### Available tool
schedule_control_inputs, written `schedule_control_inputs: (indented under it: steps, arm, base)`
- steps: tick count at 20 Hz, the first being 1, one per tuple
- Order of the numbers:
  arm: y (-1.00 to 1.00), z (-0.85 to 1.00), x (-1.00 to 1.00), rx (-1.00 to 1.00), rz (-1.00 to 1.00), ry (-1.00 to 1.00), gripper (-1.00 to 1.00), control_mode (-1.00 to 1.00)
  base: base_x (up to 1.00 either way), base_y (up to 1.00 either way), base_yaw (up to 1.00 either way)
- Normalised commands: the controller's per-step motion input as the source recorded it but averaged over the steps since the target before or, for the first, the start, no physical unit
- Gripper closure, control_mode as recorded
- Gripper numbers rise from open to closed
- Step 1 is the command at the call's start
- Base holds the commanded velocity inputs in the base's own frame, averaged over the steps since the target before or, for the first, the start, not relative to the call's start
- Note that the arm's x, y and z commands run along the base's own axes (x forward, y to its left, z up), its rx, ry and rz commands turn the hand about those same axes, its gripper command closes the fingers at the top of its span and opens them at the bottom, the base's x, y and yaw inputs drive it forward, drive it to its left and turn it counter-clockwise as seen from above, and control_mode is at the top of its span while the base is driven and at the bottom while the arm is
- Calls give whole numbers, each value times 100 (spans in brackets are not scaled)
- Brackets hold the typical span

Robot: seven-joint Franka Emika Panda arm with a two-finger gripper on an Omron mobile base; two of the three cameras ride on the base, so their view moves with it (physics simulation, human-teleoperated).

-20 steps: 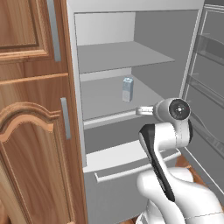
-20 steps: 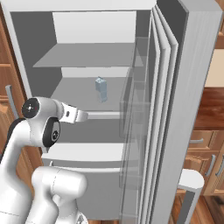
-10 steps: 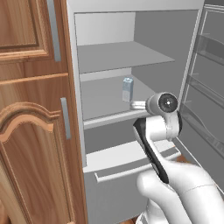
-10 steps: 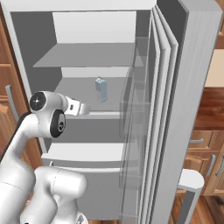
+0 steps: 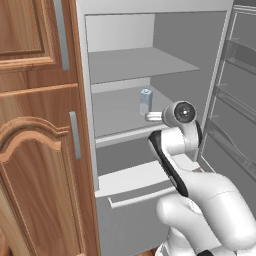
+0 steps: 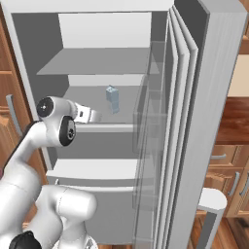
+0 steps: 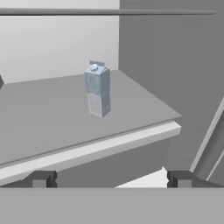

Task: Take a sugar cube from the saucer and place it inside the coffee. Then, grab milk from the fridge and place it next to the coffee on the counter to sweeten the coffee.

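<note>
Currently: end effector (image 7: pixel 110 179) open, empty, facing the fridge (image 5: pixel 175 65) interior.
Milk (image 7: pixel 97 89) stands upright on the middle shelf (image 7: pixel 52 118), well apart.

The milk (image 7: pixel 97 89) is a small, tall, pale blue-grey carton with a peaked top and a small round cap on its slope. It stands upright and alone on the middle shelf of the fridge (image 5: pixel 125 65), toward the front and right of centre, one corner turned to the front. The fridge is light grey with a pale interior; its door stands wide open, showing flat shelves and a drawer below.
</note>
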Motion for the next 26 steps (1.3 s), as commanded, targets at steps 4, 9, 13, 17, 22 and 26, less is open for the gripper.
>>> schedule_control_inputs:
  steps: [4, 9, 13, 17, 22, 26]
  arm:
    - [1, 0, 30, -2, -1, 0, -100, -100]
    - [0, 0, 32, 0, -2, 0, -100, -100]
    - [0, -1, 34, -1, -2, 0, -100, -100]
    - [3, 0, 32, -1, -4, 0, -100, -100]
    - [5, -4, 29, -1, -5, 0, -100, -100]
    - [6, -15, 24, 0, -8, 0, -100, -100]
  base:
    - [0, 0, 0]
    - [0, 0, 0]
    - [0, 0, 0]
    - [0, 0, 0]
    - [0, 0, 0]
    - [0, 0, 0]
